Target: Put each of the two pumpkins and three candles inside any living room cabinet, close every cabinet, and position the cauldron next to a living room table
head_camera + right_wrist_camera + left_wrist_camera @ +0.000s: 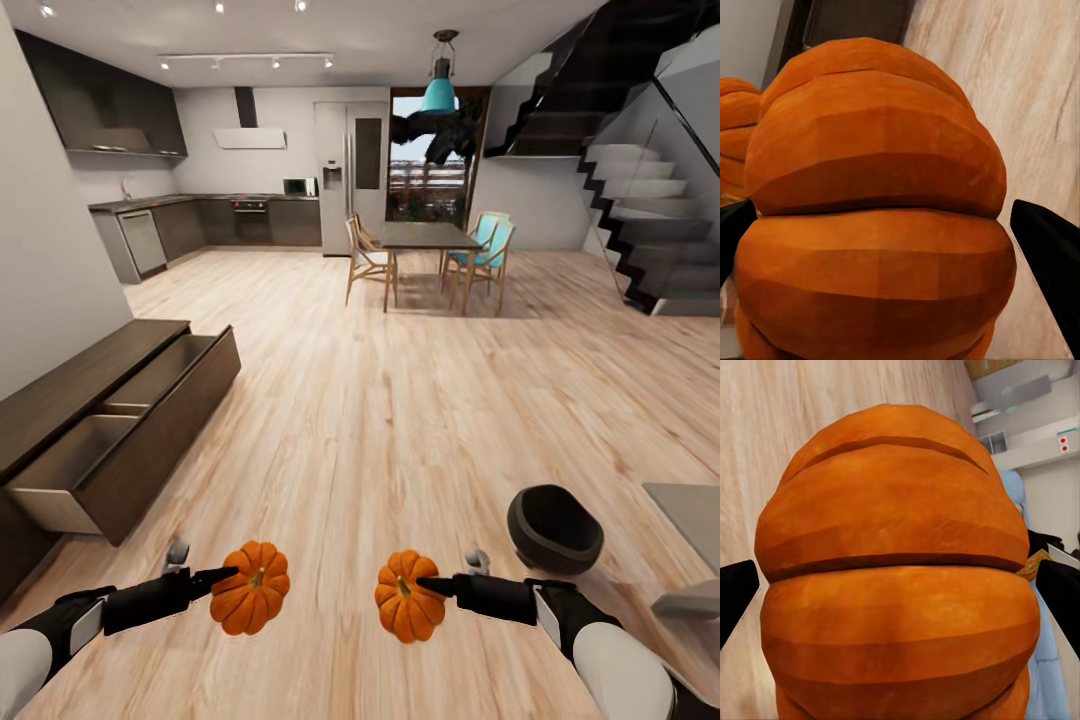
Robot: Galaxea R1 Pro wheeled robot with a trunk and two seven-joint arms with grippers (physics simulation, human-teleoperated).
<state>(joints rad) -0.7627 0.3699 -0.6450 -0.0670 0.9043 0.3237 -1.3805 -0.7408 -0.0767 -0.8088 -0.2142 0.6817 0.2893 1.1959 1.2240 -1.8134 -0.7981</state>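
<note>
Orange pumpkins are being carried together, left pumpkin (251, 588) clamped in the left end effector (232, 574), right pumpkin (409, 596) in the right end effector (424, 583), probably heading for the cabinet's (60, 400) open drawer (150, 425).

A pale wood-plank floor (380, 400) carries everything. The black cauldron (555, 528) sits on it at the right, near a grey bench (690, 510). The long dark cabinet (90, 430) stands on the floor at the left, its pale-lined drawers pulled open.
</note>
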